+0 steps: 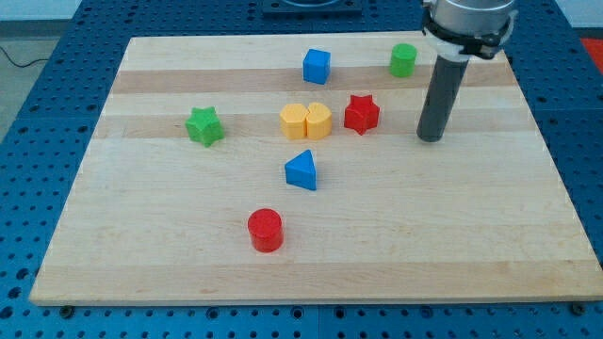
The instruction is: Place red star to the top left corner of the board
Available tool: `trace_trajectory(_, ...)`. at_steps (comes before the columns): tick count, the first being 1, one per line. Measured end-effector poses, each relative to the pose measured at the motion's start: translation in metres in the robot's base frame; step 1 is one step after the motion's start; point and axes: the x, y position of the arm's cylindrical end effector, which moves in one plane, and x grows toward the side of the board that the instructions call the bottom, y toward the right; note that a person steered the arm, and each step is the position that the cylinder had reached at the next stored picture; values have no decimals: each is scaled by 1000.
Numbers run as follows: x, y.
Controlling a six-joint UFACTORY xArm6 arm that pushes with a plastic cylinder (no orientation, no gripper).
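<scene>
A red cylinder (266, 230) lies nearest on the wooden table (471, 245). The red star (361, 114) sits beside two yellow blocks (306, 121). My tip (431, 138), no hand, stands right of it, apart.

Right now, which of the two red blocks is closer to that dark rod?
The red star, just to the view's left of my tip. The red cylinder sits far lower, near the view's bottom.

Pale smooth wooden board (471, 245)
</scene>
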Motion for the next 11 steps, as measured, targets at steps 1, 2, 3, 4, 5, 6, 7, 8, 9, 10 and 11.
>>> trace_trajectory(1, -7, -21)
trace_trajectory(2, -39, -40)
trace_trajectory(3, -61, -64)
trace_trajectory(4, -65, -65)
trace_trajectory(5, -51, -21)
trace_trajectory(6, -25, -18)
trace_trajectory(7, -12, -40)
trace_trajectory(8, -24, -73)
trace_trajectory(9, -51, -105)
trace_trajectory(10, -56, -118)
trace_trajectory(11, -56, -109)
